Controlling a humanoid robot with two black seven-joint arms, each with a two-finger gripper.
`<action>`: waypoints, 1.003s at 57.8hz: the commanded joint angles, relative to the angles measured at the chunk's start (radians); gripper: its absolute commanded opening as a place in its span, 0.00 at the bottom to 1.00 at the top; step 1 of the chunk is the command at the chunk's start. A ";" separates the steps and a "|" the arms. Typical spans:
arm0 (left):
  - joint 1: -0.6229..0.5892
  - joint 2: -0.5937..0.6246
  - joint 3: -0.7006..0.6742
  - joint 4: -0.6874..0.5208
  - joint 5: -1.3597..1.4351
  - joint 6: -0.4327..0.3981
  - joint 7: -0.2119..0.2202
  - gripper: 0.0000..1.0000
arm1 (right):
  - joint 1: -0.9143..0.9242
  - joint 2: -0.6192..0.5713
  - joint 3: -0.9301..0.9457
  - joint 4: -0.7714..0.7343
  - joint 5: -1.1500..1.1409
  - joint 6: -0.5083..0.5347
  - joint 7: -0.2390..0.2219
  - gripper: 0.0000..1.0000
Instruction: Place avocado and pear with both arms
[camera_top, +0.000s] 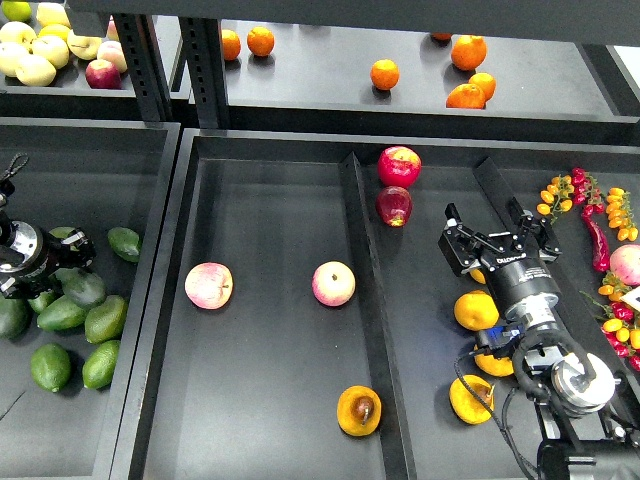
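Head view showed the pear (359, 411) lying below the pink apple (333, 283), blotch upward; firm, rounded, best gripped across its middle. My right gripper (496, 243) stood apart, empty; left gripper (78, 247) unreadable beside the avocado (84, 288).

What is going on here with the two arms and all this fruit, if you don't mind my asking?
The left gripper is down among the green avocados in the left bin, over a darker avocado; whether it has closed on anything cannot be told. The right gripper hovers open in the right compartment above yellow pears, holding nothing. A blotched pear already lies in the middle tray with two pink apples.
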 joint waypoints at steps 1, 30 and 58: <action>0.011 -0.027 0.000 0.031 0.000 0.000 0.000 0.50 | -0.006 0.000 0.000 0.000 0.000 0.008 0.000 0.99; 0.014 -0.044 -0.015 0.035 -0.001 0.000 0.000 0.78 | -0.015 0.000 0.000 0.000 0.000 0.020 0.000 0.99; 0.021 0.063 -0.403 -0.060 -0.072 0.000 0.000 0.98 | -0.018 0.000 -0.001 -0.003 0.000 0.020 -0.003 0.99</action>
